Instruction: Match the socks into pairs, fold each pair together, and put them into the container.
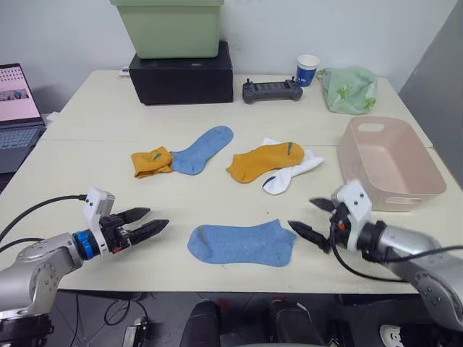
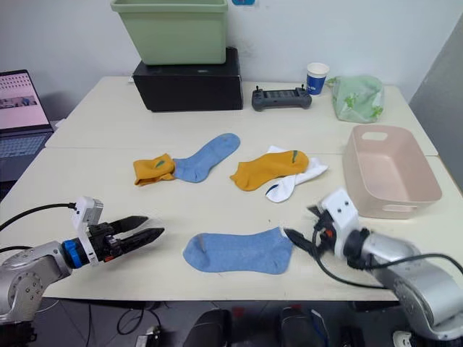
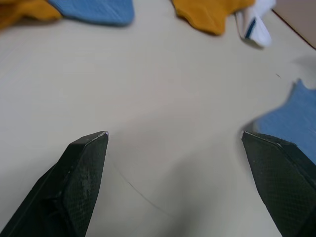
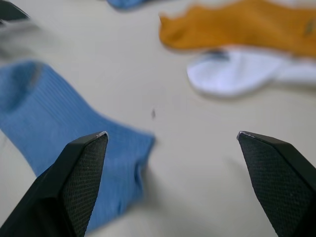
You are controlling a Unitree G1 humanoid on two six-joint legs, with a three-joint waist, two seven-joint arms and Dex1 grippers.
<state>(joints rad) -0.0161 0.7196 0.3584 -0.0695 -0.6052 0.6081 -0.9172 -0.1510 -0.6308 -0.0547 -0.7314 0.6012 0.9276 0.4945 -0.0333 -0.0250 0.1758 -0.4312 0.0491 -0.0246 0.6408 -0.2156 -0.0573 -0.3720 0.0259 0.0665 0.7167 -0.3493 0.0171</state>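
My right gripper point(image 1: 315, 220) gapes wide beside the near blue sock point(image 1: 242, 243); it's too high to nip its cuff edge; left gripper point(image 1: 146, 223) open, empty.

Even, diffuse indoor light covers the pale table point(image 1: 217, 116), bright with no harsh glare. Shadows are soft and short: a faint one hugs the near edge of the light blue sock point(image 1: 242, 243), and a darker band sits under the black box point(image 1: 182, 72). The head views are fairly sharp in the middle, though the right pincer point(image 1: 315, 217) and its arm smear with motion blur. In the right wrist view the socks look soft and streaked; the left wrist view blurs the far socks too.
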